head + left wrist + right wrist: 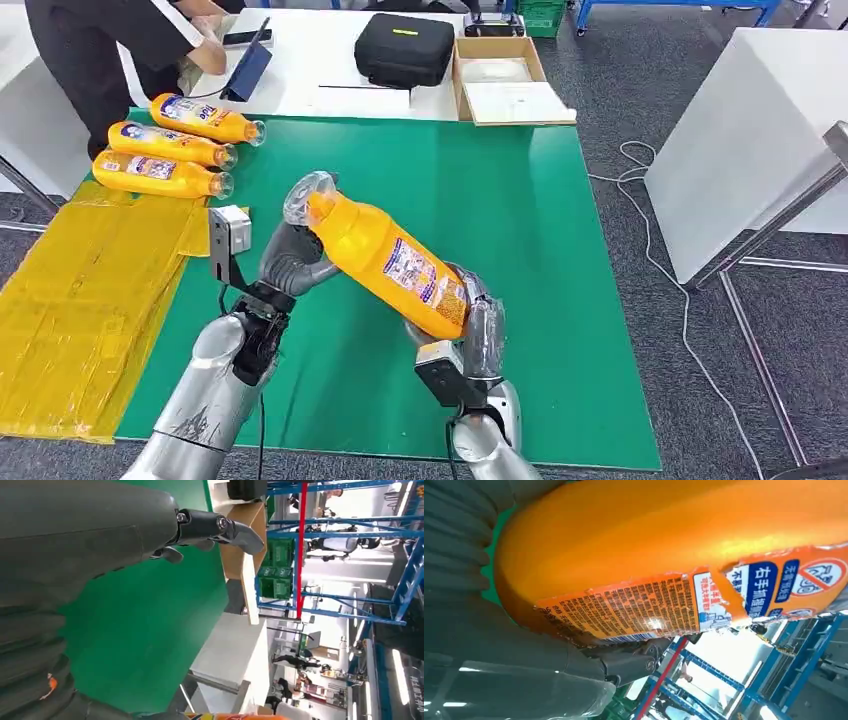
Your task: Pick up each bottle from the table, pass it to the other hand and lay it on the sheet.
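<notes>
Green counter [560,300] fills mid-frame, where the right hand [470,335] clasps the orange bottle's [390,255] base, tilted so the left hand's [290,262] open fingers [240,532] can reach its neck.

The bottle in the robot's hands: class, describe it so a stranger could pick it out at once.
Find the green mat. Above its middle, an orange bottle is held tilted between the right hand and the left hand. The other three bottles lie flat at the mat's far left corner.
</notes>
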Available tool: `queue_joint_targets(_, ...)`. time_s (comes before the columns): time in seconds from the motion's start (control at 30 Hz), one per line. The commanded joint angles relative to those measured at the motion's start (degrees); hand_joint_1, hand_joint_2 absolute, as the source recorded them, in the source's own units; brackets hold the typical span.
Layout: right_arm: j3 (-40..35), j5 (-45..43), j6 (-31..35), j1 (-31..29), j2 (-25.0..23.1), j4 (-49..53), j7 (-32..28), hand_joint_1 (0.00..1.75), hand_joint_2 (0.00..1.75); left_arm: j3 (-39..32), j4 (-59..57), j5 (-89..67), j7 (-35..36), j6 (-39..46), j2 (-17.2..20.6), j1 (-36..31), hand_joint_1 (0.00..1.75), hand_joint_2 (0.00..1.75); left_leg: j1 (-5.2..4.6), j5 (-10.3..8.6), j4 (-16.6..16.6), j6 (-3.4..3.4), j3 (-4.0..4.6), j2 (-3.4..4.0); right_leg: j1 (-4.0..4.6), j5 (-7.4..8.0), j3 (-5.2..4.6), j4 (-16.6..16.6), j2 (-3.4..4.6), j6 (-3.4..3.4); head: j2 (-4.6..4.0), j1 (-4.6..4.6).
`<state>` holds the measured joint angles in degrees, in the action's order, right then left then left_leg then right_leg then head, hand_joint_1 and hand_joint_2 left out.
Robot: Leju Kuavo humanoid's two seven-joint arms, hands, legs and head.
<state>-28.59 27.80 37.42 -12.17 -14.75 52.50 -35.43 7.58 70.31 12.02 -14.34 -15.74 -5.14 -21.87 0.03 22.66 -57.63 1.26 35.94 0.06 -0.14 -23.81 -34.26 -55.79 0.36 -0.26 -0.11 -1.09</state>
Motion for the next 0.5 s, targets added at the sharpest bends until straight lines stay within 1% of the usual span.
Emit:
queue_joint_targets(0.03,-1.5,-0.1,2.4,-2.5,0.5,-3.9,-0.1,1.75,1.75,1.2,-1.7,0.0,0.4,0.0,-0.2,-2.2,0.00,1.75,0.00,0.03,0.0,-0.07,-0.08,-0.06,0.00,-0.04,0.10,0.0,-0.08,0.01,0.00,0.00)
queue_joint_targets(0.1,-0.9,1.3,2.6,-2.9,0.2,-4.6,0.2,1.75,1.75,1.9,-1.7,2.0,0.6,-0.8,-0.3,-3.0,0.00,1.75,-0.02,0.09,0.0,-0.13,-0.22,-0.11,-0.03,-0.11,0.24,0.0,-0.14,0.03,0.00,0.00)
queue_joint_targets(0.13,0.4,2.6,2.6,-3.0,-0.3,-5.0,0.1,1.75,1.75,2.5,-1.4,2.9,0.8,-1.1,-0.4,-3.6,0.00,1.75,0.00,0.07,0.0,-0.11,-0.18,-0.09,-0.01,-0.09,0.21,0.0,-0.12,0.02,0.00,0.00)
queue_joint_targets(0.2,1.6,2.5,2.6,-3.1,-0.5,-5.5,-0.3,1.75,1.75,3.1,-0.3,3.9,1.1,-1.2,-0.5,-4.0,0.00,1.75,0.00,0.06,-0.1,-0.11,-0.11,-0.18,-0.01,-0.10,0.16,-0.1,-0.20,0.02,0.00,0.00)
queue_joint_targets(0.33,6.9,2.1,2.6,-2.3,-0.2,-2.4,-1.0,1.75,1.75,3.5,3.1,4.3,1.3,-0.7,0.1,-2.3,0.00,1.75,-0.01,0.02,0.0,-0.08,-0.05,-0.17,-0.01,-0.07,0.09,0.0,-0.19,0.02,0.00,0.02)
queue_joint_targets(0.4,10.3,2.2,2.6,-1.8,-0.1,0.6,-0.8,1.75,1.75,3.2,3.6,4.4,1.2,-0.5,0.6,-1.0,0.00,1.75,-0.03,0.03,0.0,-0.09,-0.12,-0.12,-0.04,-0.08,0.14,0.0,-0.14,0.02,0.00,0.00)
queue_joint_targets(0.5,13.2,1.6,2.6,-1.5,0.7,4.0,-0.4,1.75,1.75,2.5,3.3,4.3,1.1,-0.3,0.9,0.1,0.00,1.75,-0.06,0.07,0.0,-0.11,-0.18,-0.11,-0.06,-0.11,0.20,0.0,-0.14,0.02,0.00,0.02)
